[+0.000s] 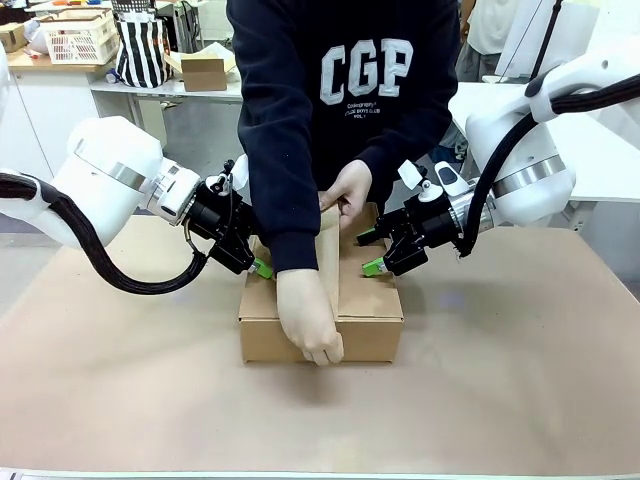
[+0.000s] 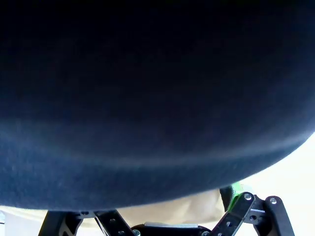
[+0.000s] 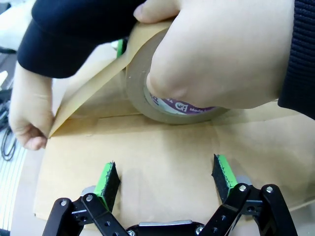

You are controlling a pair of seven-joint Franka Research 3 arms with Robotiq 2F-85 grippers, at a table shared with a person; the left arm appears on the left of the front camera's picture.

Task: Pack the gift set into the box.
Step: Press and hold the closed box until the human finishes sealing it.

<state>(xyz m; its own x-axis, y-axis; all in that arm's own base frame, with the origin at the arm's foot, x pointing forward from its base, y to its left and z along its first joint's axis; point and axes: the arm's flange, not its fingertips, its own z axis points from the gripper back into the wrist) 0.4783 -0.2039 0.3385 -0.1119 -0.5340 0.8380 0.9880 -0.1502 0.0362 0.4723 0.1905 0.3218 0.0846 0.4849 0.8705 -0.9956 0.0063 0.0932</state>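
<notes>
**Brown tape going across the closed box**

Cardboard flaps are folded shut on the box [image 1: 320, 325], which sits on the tan surface [image 1: 520, 390] between the two arms. A person in a dark sweatshirt leans over the box from its far side. One hand [image 1: 310, 320] presses the free end of a brown tape strip [image 1: 328, 262] down over the box's near edge; the other hand [image 1: 350, 190] holds the tape roll [image 3: 167, 98] above the box's far edge, with the strip stretched between them along the top.

The left gripper [image 1: 255, 262] is at the box's left end, touching or just beside the top there. Its wrist view is filled by the person's dark sleeve [image 2: 147, 98], but its fingers are wide apart.

The right gripper [image 3: 165, 179] is at the box's right end, its green-padded fingers [image 3: 107, 182] spread wide over the box top, holding nothing.
</notes>
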